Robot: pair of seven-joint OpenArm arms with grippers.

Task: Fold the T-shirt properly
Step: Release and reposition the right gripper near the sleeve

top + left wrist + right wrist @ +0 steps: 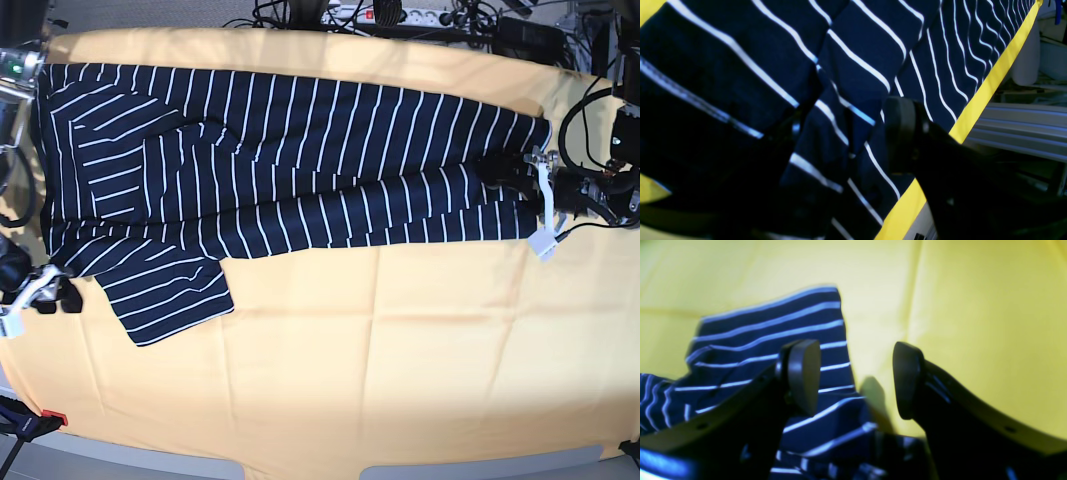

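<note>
Table cover (400, 350): a yellow cloth lay over the whole work surface, bare across the near half and creased in the right wrist view (957, 306).

T-shirt (300, 160): the dark navy shirt with thin white stripes stretched in a long band across the far half of the cloth, from the left edge almost to the right edge. Its near long side looked folded over along the middle. One sleeve stuck out toward the near left. In the left wrist view (853, 66) the fabric rose in soft ridges close to the lens.

Left gripper (515, 170): it sat at the right end of the shirt, well above the table. Its jaws stood apart; whether any cloth lay between them was hard to judge, as one finger was lost in shadow.

Right gripper (855, 378): at the near left, just beside the sleeve's edge. Its jaws stood wide apart, nothing between them, the striped sleeve (773, 340) lying under the left finger.

Cables (400, 15): a tangle along the far edge.
</note>
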